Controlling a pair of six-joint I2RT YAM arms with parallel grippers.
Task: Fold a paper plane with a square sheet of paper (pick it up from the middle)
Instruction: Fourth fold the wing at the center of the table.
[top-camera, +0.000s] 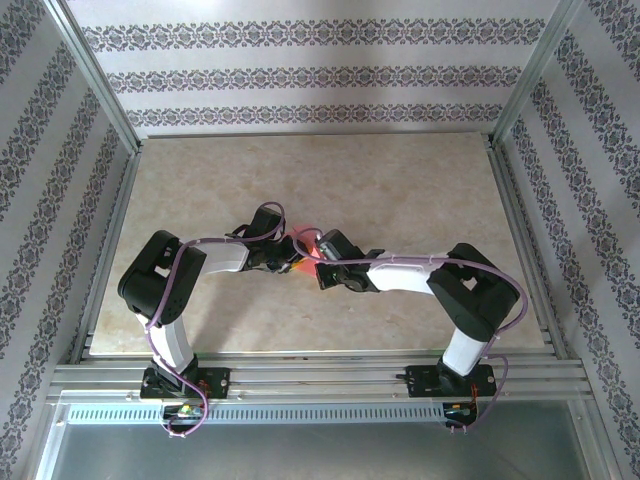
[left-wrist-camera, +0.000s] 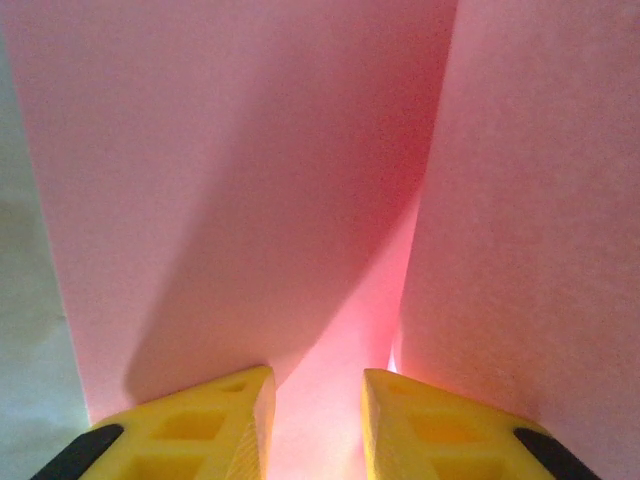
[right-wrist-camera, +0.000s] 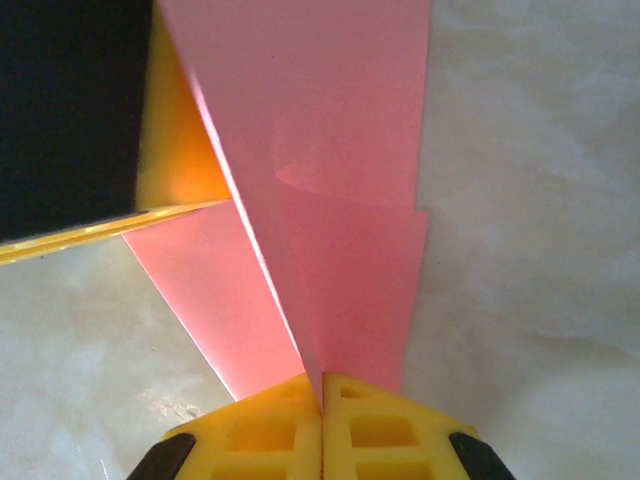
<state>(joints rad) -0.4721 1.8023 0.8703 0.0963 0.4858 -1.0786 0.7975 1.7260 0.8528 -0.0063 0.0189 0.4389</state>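
The salmon-pink sheet of paper (top-camera: 300, 243) is held up off the table's middle, where both arms meet. In the right wrist view the paper (right-wrist-camera: 340, 200) stands as folded layers with a crease running into my right gripper (right-wrist-camera: 322, 392), which is shut on its near edge. In the left wrist view the paper (left-wrist-camera: 250, 180) curves close in front of the camera. My left gripper (left-wrist-camera: 318, 420) is open, and a fold of paper lies in the gap between its yellow fingers (left-wrist-camera: 235, 410). From above, the left gripper (top-camera: 283, 262) and right gripper (top-camera: 316, 256) nearly touch.
The beige marble-patterned table (top-camera: 400, 190) stretches around the arms inside patterned walls and an aluminium frame (top-camera: 100, 85). In the right wrist view the left gripper's yellow finger (right-wrist-camera: 172, 150) and dark body (right-wrist-camera: 70, 110) sit close at the upper left.
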